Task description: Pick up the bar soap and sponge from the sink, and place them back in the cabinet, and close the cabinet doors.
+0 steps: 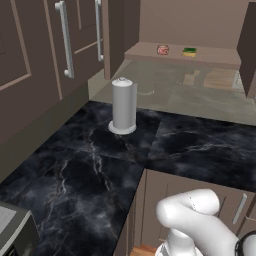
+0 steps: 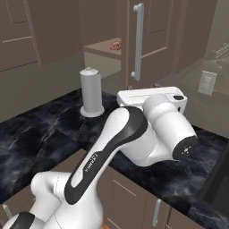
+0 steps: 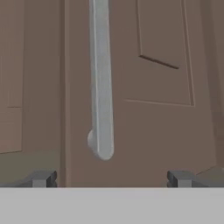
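Note:
The orange-pink bar soap (image 1: 163, 49) (image 2: 116, 44) and the green-and-yellow sponge (image 1: 189, 51) lie side by side on the bottom shelf of the open brown cabinet (image 1: 210, 58). The cabinet's right door (image 1: 248, 47) (image 2: 154, 40) stands swung out. In the hand view my gripper (image 3: 111, 179) is open and empty, facing that door (image 3: 162, 109) at close range. The lower end of its silver bar handle (image 3: 101, 96) (image 2: 137, 40) lies just ahead, between the lines of my fingertips (image 3: 41, 178), untouched. The sink is partly in view at the right edge.
A grey paper towel roll (image 1: 123, 105) (image 2: 91, 91) stands on the black marble counter (image 1: 90, 170) below the cabinet. Closed brown wall cabinets with silver handles (image 1: 65, 40) fill the left. A wall outlet (image 2: 206, 82) sits to the right, an appliance corner (image 1: 12, 227) at lower left.

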Robot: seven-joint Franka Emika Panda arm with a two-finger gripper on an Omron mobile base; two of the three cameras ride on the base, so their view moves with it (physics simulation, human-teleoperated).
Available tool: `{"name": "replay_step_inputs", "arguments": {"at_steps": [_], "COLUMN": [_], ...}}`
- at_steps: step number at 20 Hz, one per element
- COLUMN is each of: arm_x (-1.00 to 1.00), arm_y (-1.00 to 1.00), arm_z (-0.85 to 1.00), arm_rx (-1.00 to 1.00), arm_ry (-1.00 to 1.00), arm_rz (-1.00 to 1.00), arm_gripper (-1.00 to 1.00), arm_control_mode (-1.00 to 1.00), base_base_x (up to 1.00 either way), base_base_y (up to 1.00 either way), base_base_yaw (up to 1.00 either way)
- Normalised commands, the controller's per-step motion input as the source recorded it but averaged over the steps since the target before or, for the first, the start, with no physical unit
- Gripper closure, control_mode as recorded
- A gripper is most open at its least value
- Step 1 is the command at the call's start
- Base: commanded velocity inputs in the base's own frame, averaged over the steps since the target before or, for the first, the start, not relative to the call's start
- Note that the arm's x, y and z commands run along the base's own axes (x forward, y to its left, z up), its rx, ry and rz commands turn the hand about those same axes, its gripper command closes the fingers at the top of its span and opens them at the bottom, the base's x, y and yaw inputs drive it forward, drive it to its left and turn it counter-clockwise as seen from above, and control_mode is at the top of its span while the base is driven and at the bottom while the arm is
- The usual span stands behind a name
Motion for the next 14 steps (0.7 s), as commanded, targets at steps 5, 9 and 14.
{"name": "replay_step_inputs", "arguments": {"at_steps": [5,9,14], "arm_x": [0.14,0.18,0.16], "arm_y": [0.0,0.0,0.0], "arm_z": [0.0,0.0,0.0], "arm_rx": [0.0,0.0,0.0], "arm_ry": [-0.04,-0.04,-0.02], "arm_rz": [0.15,0.14,0.14], "arm_gripper": [-1.0,-1.0,-1.0], "arm_control_mode": [-1.0,-1.0,-1.0], "base_base_x": [0.0,0.0,0.0], "base_base_y": [0.0,0.0,0.0], "base_base_yaw": [0.0,0.0,0.0]}}
